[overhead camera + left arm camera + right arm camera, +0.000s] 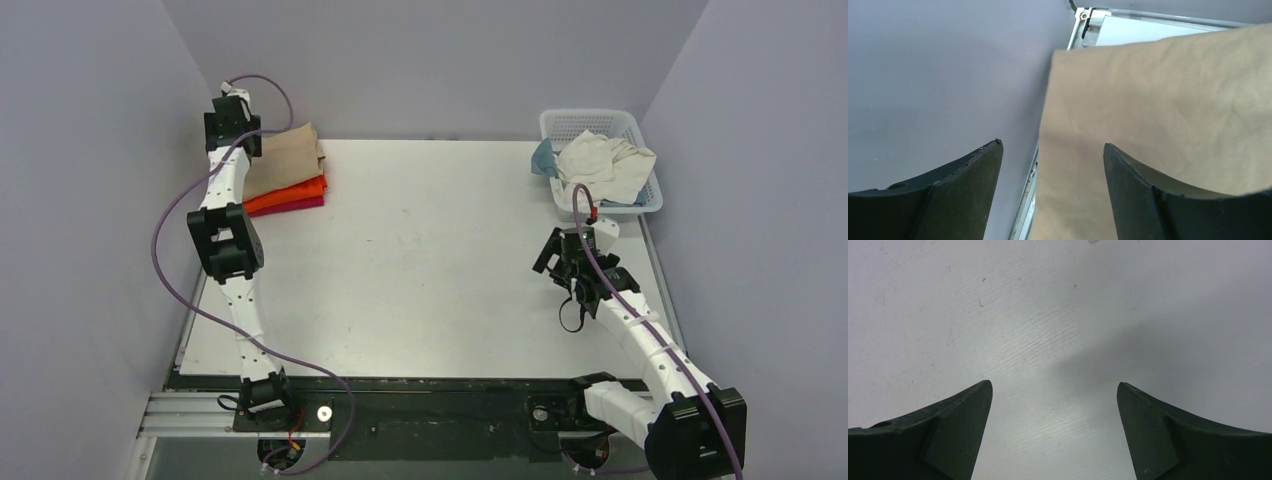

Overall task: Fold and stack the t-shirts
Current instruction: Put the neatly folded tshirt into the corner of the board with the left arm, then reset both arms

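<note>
T-shirts [288, 172] lie in two groups on the white surface [430, 270]. At the far left corner a folded stack has the tan tee [290, 152] on top, the orange tee [292, 192] under it and the dark red tee [305, 205] lowest. At the far right corner the basket [598, 122] holds a crumpled cream-white tee [600, 160] with a blue tee [543, 160] beneath it.

The left tool [1050, 150] hangs over the tan tee's left edge, fingers apart, gripping nothing. Pulled away carelessly, a finger could snag that top layer and drag the fold open, or nudge the stack toward the left edge.

The right tool [1054, 387] hovers over bare surface near the right edge, just in front of the basket, spread wide and empty. Reaching in, it may pinch both tangled tees together, or hook the lattice and drag the basket along.
</note>
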Motion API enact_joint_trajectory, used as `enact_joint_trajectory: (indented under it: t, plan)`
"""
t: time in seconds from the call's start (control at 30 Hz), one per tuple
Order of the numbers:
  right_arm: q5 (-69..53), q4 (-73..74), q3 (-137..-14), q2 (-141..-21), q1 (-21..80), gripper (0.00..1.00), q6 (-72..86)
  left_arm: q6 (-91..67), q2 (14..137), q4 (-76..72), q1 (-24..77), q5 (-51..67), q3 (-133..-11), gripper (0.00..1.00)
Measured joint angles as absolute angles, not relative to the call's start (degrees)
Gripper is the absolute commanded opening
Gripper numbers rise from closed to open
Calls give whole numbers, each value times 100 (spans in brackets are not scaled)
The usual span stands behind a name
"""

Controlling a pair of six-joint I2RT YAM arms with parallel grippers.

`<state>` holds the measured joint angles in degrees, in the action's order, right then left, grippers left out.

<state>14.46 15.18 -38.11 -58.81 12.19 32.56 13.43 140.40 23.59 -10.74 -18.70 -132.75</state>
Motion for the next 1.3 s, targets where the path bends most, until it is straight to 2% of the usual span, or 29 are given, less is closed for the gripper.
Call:
enact_joint_trajectory:
  t: [0.27, 0.47, 0.6, 0.67, 0.8, 0.9, 1.03, 1.3]
  plan:
    - [1682, 1697, -3881, -5725, 1323, 92, 3323, 467, 13935, 2425, -1129, -1881, -13517, 86]
    - [1780, 1846, -3879, -5155, 1323, 100, 3406, -486, 12892, 2897, -993, -1730, -13107, 88]
    - [1831, 1870, -3868, -4759, 1321, 100, 3472, -1264, 11146, 2821, -766, -1369, -11509, 89]
    - [1844, 1861, -3798, -4574, 1321, 100, 3511, -1686, 9546, 2274, -460, -1258, -9557, 89]
    - [1839, 1839, -3503, -4289, 1321, 100, 3579, -2294, 6954, 1601, 886, -1474, -6853, 90]
    - [1835, 1841, -3291, -4150, 1321, 100, 3597, -2842, 5468, 1227, 1997, -1621, -5155, 90]
    - [1804, 1728, -2971, -3931, 1321, 100, 3636, -3514, 4523, 1361, 2602, -1885, -3787, 91]
    - [1754, 1470, -2552, -3695, 1321, 100, 3745, -4244, 4499, 2075, 3269, -2349, -3203, 91]
